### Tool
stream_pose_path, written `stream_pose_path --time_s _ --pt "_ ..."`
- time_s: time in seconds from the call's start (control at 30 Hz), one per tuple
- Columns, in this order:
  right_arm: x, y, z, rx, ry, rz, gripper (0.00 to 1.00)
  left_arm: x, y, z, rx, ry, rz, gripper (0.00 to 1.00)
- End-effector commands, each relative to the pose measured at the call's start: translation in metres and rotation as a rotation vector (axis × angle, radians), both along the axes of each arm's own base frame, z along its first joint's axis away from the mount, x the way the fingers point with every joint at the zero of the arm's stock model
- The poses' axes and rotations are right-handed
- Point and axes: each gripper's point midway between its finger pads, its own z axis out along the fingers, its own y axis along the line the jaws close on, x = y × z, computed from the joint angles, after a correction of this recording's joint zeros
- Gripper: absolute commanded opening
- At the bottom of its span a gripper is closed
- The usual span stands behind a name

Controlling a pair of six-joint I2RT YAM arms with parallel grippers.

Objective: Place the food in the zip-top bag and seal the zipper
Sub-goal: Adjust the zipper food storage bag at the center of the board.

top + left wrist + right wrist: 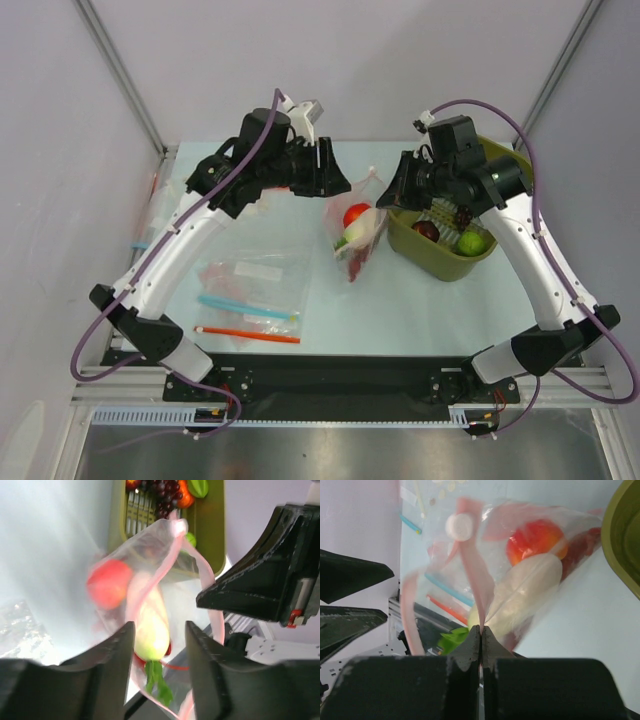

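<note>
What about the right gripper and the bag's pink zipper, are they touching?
Touching. The right wrist view shows the right gripper shut on the pale pink zipper, with the strip running straight down into its closed jaws.

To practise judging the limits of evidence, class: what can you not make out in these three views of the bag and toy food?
Lobster: left wrist view, only a red sliver behind the radish; claws hidden.
Zipper: blurred in both wrist views, too small from above; sealed or not, cannot tell.
Green basket: cut off by the right wrist view's edge.
Tomato: a blur in the left wrist view.
</note>
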Motion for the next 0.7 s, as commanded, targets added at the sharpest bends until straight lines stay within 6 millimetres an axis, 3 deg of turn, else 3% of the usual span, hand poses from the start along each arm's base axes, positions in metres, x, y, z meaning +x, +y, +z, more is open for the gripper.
stream_pose_path --time_s 0.0,0.3,0.5,0.67 --pt "0.008 0.011 0.02 0.064 -0.055 0.009 0.0 -0.008 -0.001 0.001 0.03 0.001 -0.052 0.57" --pt "0.011 0.013 0.02 0.071 -0.05 0.0 0.0 -0.008 0.003 -0.02 0.112 0.036 -0.063 0.62" --pt "0.013 0.012 0.018 0.071 -0.044 -0.012 0.0 -0.023 0.006 -0.027 0.128 0.062 -0.085 0.66" --pt "0.013 0.014 0.017 0.078 -0.041 -0.016 0.0 -0.027 0.016 -0.05 0.176 0.106 -0.049 0.59"
